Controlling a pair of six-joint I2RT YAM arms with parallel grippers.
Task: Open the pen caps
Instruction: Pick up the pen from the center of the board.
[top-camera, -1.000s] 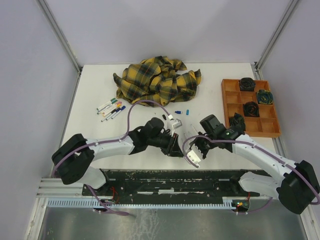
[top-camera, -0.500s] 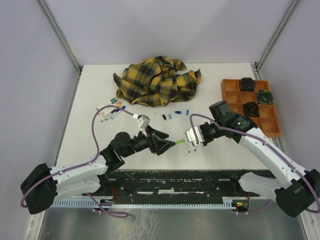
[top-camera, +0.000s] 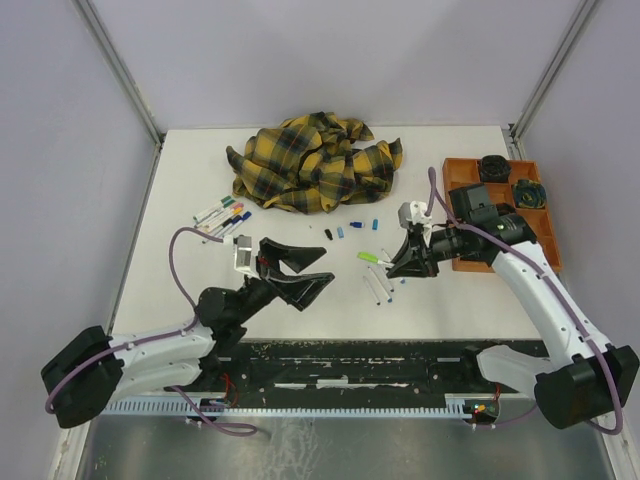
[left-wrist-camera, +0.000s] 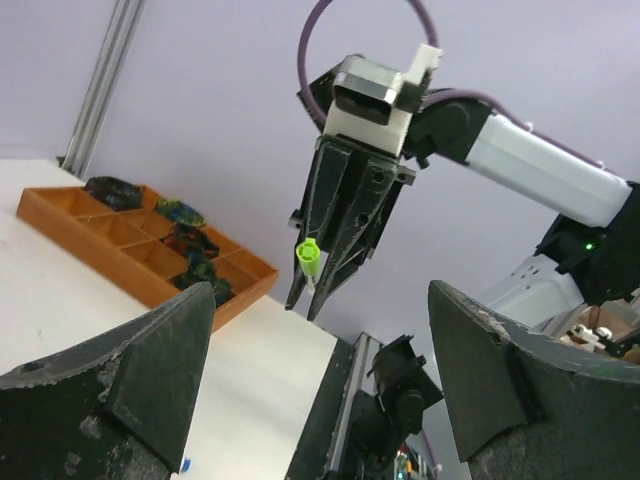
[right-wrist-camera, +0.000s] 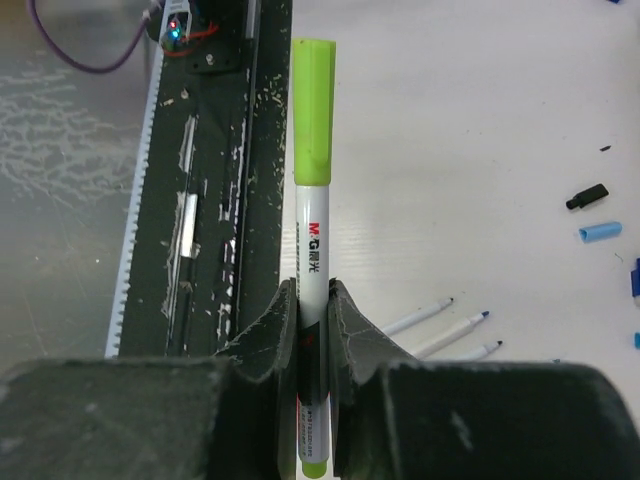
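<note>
Right wrist view has the pen (right-wrist-camera: 313, 250) running straight up the middle of the frame. Its long axis is vertical, and its lime-green cap (right-wrist-camera: 313, 110) sits at the upper end, seated on the white barrel. The right fingers (right-wrist-camera: 262, 345) are clenched on the barrel's lower part, and the tail end below them is half hidden between the pads.

In the top external view the same pen sits right of centre, roughly level, with the cap pointing toward frame left. It is held off the surface (top-camera: 180, 260). The left fingers (top-camera: 300, 254), lower centre-left, are spread wide and hold nothing, and their tips face the cap across a gap. From the left wrist view the cap points nearly at the lens, so the barrel is foreshortened and mostly hidden behind it.

Uncapped pens (top-camera: 378, 287) lie just below the held one. Loose caps (top-camera: 340, 232) sit in a row above centre, one black and the others shades of blue. More pens (top-camera: 222, 216) cluster at upper left, near the plaid cloth (top-camera: 315, 160). The right arm partly covers the orange tray (top-camera: 462, 178).

Half a second earlier the left fingers were right next to the cap, with the two arms close together. Now they have drawn back toward the left, the right arm has swung to the right, and the cap is still on.
</note>
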